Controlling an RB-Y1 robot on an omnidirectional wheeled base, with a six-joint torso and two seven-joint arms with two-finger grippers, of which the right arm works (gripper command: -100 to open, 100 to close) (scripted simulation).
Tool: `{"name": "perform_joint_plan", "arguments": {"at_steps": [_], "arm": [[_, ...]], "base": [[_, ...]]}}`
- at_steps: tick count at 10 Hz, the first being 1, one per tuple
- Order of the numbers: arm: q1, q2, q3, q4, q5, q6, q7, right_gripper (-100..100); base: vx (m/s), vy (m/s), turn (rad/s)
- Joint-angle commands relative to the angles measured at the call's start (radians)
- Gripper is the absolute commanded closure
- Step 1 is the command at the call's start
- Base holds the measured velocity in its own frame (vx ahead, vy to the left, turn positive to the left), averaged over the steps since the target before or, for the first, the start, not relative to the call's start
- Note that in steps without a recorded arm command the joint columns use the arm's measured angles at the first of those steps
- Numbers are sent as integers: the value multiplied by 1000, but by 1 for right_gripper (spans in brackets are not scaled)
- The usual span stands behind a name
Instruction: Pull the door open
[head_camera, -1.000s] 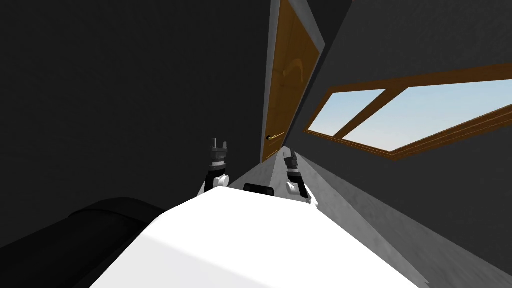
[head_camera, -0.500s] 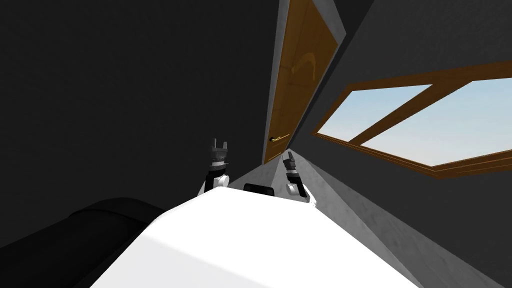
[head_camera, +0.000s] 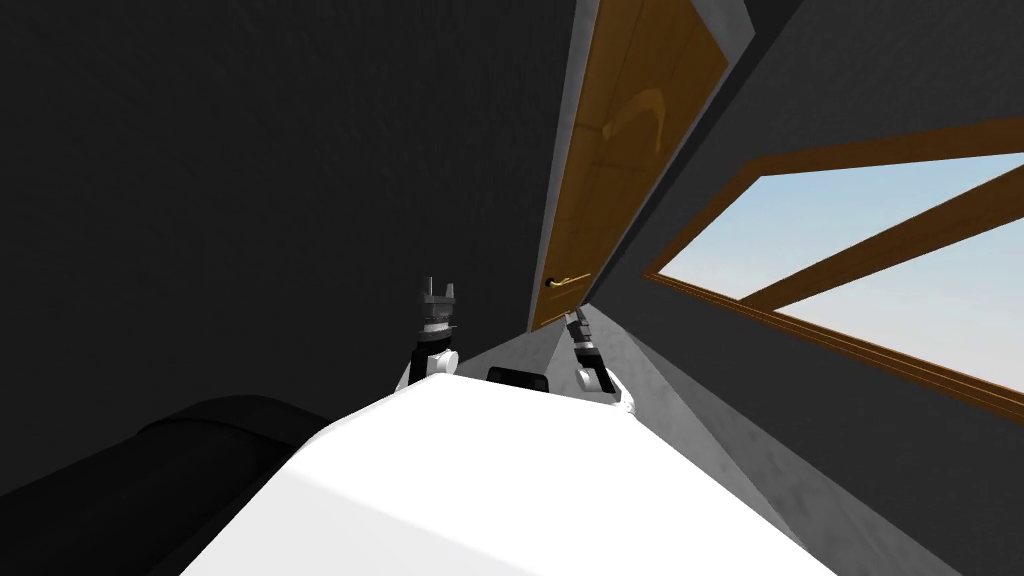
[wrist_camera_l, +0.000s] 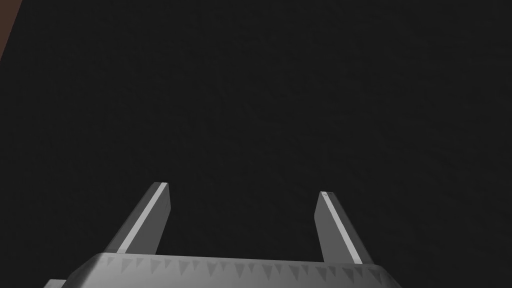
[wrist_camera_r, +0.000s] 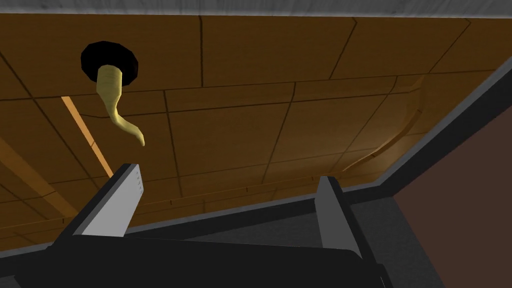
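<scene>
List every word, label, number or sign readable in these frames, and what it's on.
None readable. The brown panelled door, its yellow lever handle, the window frame, the left hand and the right hand carry no lettering, labels or numbers.

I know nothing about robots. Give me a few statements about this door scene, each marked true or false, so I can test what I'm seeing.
1. The right gripper is open, with nothing between its fingers. True.
2. The right gripper is clamped on the handle. False: the handle is ahead of the fingers, apart from them, on the brown door.
3. The handle is a round knob. False: it is a curved, pale yellow lever on a round black base.
4. A brown-framed window showing blue sky is beside the door. True.
5. The left gripper is shut. False: its fingers are spread, facing a dark flat surface.
</scene>
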Motion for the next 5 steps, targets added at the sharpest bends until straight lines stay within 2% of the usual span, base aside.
{"name": "perform_joint_plan", "arguments": {"at_steps": [1,2,5], "arm": [[-10,-4,5,29,-2,-7,-4,-100],[-20,-14,11,60,-6,-15,-10,-100],[-51,-44,28,150,-18,-40,-28,-100]], "base": [[37,-53,67],[32,-47,114],[50,-81,206]]}}
